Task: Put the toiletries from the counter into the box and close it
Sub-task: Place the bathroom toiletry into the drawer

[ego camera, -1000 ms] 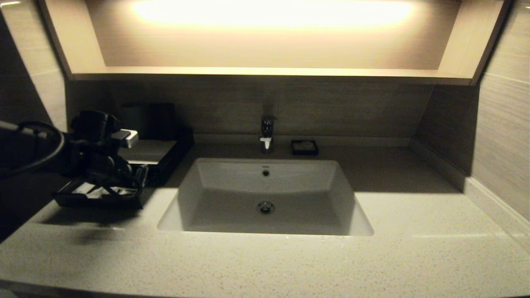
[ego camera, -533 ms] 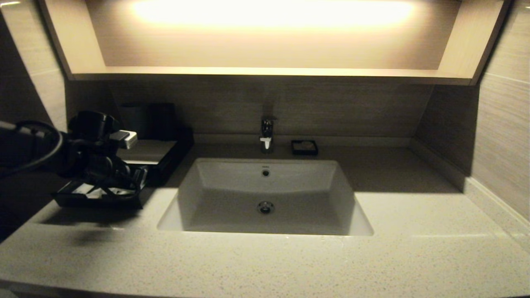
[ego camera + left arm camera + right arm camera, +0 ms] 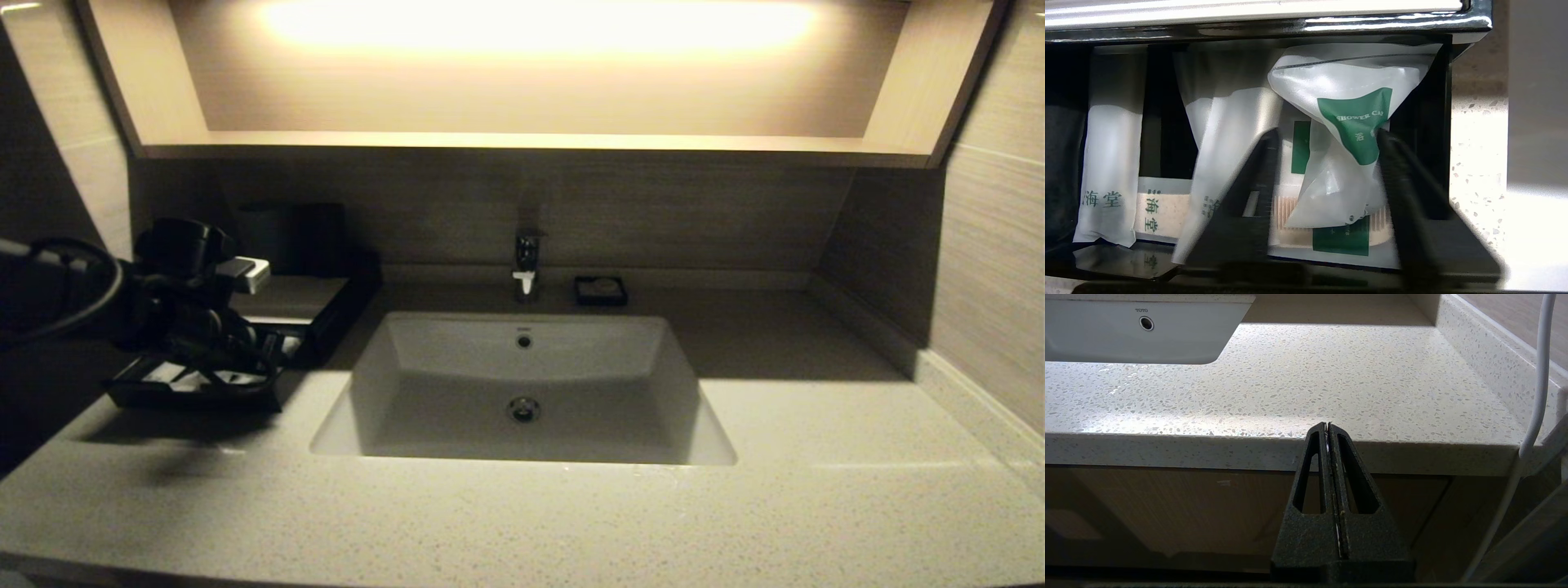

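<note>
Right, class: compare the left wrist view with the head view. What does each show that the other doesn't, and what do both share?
Left wrist view only: the shower cap packet with its readable green label, lying between the open jaws of the left gripper, over other packets.
Head view only: the basin, tap, small black dish and lit shelf.
Both: the box's pulled-out drawer and the speckled counter.
</note>
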